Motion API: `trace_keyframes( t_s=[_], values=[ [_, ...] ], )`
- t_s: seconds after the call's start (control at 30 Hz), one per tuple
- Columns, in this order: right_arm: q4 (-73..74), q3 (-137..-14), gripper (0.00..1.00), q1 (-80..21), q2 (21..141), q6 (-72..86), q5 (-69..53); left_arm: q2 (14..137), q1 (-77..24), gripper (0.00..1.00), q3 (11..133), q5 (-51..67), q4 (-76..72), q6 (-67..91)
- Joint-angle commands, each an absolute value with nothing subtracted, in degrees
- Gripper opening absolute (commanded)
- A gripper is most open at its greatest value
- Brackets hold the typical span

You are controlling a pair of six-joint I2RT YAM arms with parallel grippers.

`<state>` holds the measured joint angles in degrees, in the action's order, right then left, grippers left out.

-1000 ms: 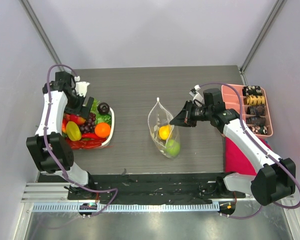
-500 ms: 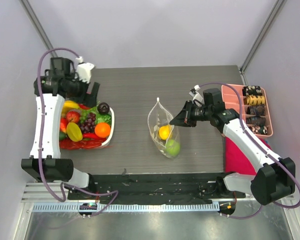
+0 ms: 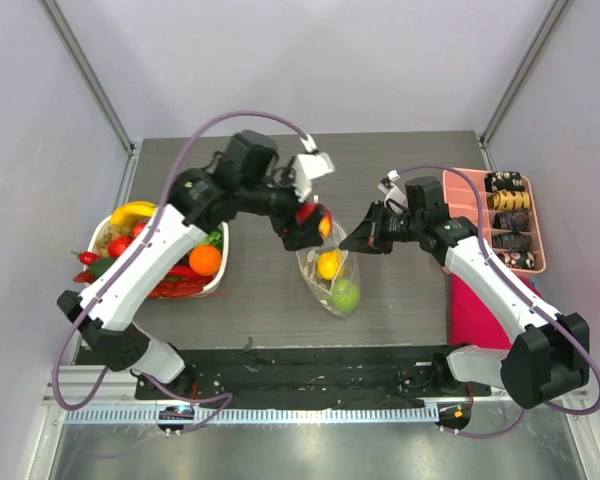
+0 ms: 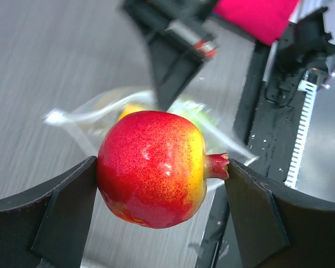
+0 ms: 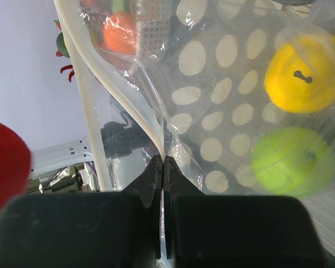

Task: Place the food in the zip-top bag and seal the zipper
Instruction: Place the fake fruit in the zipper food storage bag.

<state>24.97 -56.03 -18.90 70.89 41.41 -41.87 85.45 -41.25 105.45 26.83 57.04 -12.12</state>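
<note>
My left gripper point(image 3: 311, 221) is shut on a red and yellow toy fruit point(image 4: 153, 167), held by its sides between both fingers point(image 4: 64, 209). It hangs just above the mouth of the clear dotted zip-top bag point(image 3: 330, 272). A yellow fruit point(image 3: 328, 264) and a green apple point(image 3: 345, 294) lie inside the bag. My right gripper point(image 5: 163, 167) is shut on the bag's mouth edge beside the zipper strip point(image 5: 135, 106), holding that side up. In the right wrist view the yellow fruit point(image 5: 301, 75) and green apple point(image 5: 290, 159) show through the dotted plastic.
A white basket point(image 3: 223, 265) at the left holds more toy food, among it an orange point(image 3: 205, 260) and a banana point(image 3: 132, 212). A pink tray point(image 3: 462, 192) of rolled-up patterned socks stands at the right edge, with a pink cloth point(image 3: 475, 312) in front of it.
My left arm has lifted from the basket and swung right with the red fruit, ending over the bag's mouth. The right gripper and the bag have stayed put.
</note>
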Motion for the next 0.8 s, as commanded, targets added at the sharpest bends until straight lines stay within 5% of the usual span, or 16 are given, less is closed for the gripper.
trace_keyframes(
  t_s=[0.0, 0.3, 0.4, 0.77],
  values=[
    [24.6, -58.4, 0.01, -19.0, 70.1, 40.5, -41.8, 90.0, -46.8, 0.84, 101.6, 24.4, 49.5, -12.9],
    [25.4, -58.4, 0.01, -18.9, 68.7, 40.7, -42.8, 94.1, -47.6, 0.90, 94.4, 17.1, 49.2, -13.8],
    [25.4, -58.3, 0.01, -18.9, 68.7, 40.8, -43.0, 95.4, -47.9, 1.00, 96.1, 16.1, 51.8, -14.0],
    [26.3, -58.4, 0.01, -18.6, 68.2, 39.3, -42.4, 86.8, -40.0, 1.00, 108.9, 20.8, 69.7, -19.3]
  ],
)
